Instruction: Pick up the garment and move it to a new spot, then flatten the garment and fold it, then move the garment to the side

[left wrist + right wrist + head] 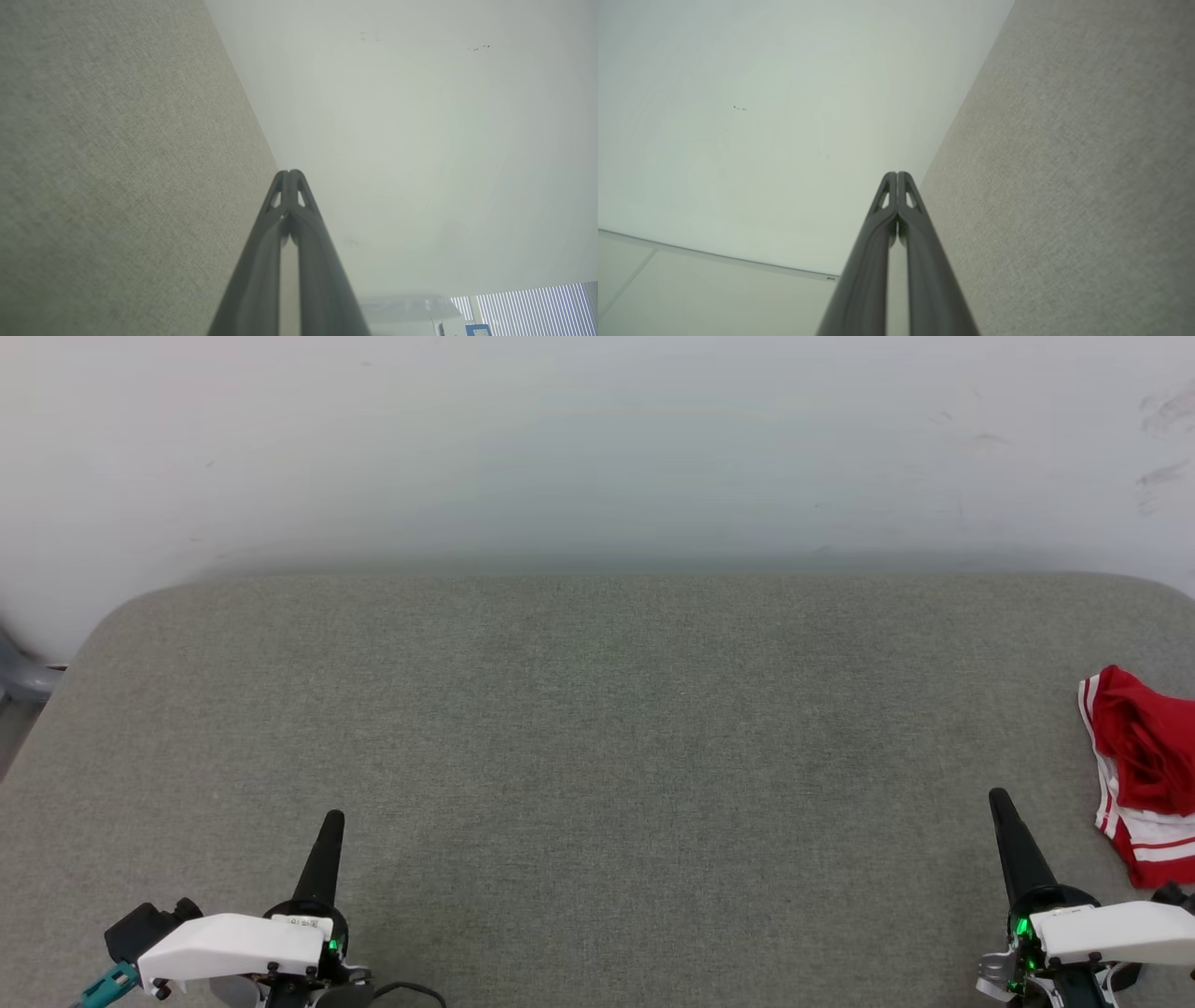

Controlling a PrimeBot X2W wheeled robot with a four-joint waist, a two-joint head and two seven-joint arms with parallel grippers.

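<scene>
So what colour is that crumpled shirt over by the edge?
The garment is red, with white stripes along its trim. It shows best in the head view.

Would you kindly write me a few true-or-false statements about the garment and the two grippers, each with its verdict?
1. The garment lies bunched up on the right side of the grey table. True.
2. The right gripper is shut on the garment. False: it is shut on nothing, and the garment lies beside its fingers.
3. The left gripper is shut. True.
4. The garment is spread flat in the middle of the table. False: it is crumpled, far over on the right side.
</scene>
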